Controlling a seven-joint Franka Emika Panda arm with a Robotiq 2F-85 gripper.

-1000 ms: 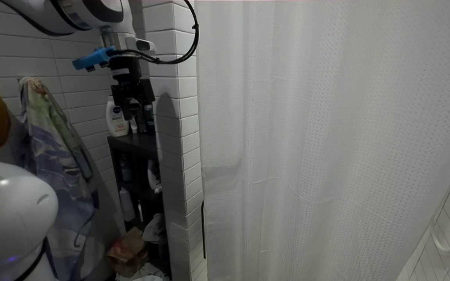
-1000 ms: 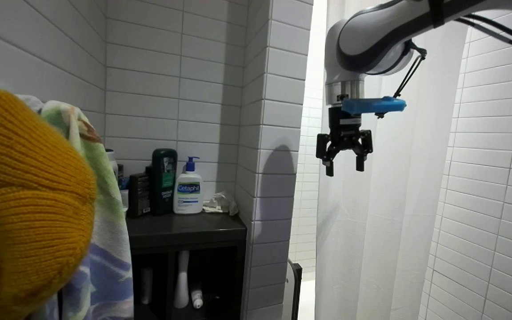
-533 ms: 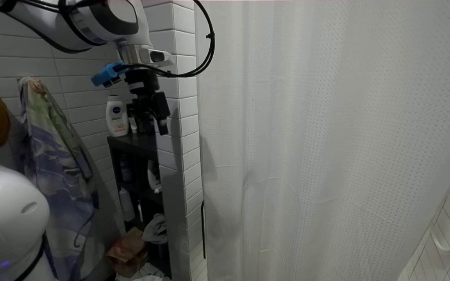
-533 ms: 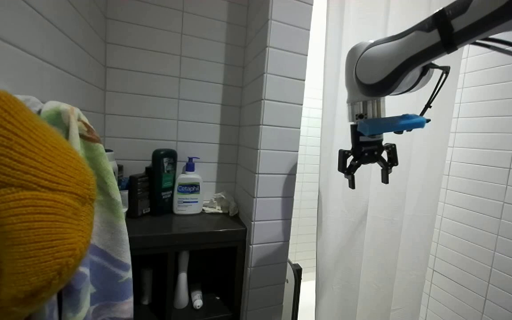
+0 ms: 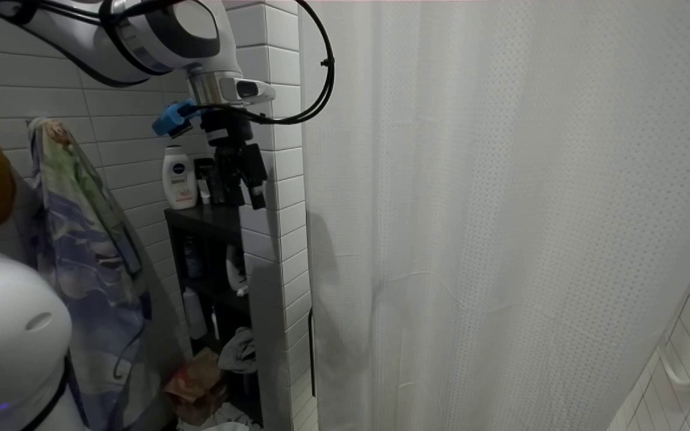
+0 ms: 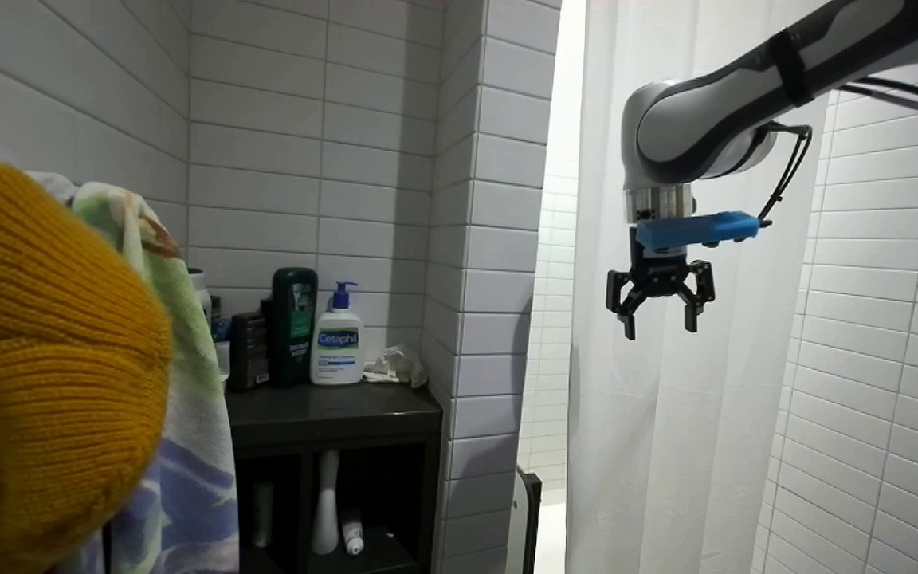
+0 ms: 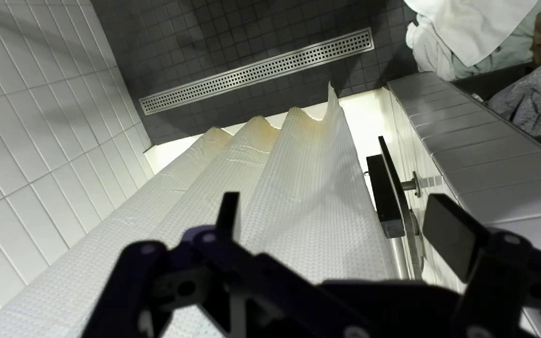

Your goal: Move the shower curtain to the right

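The shower curtain [image 5: 471,239] hangs in soft folds beside the tiled pillar [image 6: 499,319], its free edge [image 7: 385,263] on the pillar's side. Near the pillar too, the gripper [image 6: 661,325] points down, its 2 fingers [image 7: 453,237] spread wide with nothing in their hold. In the wrist view the edge shows between them, so the pose is probably meant for pinching it and drawing it away from the pillar; contact is unclear. Across the pillar from the curtain, a dark shelf [image 6: 331,410] bears a pump bottle [image 6: 337,351], perhaps to spare it splashes.
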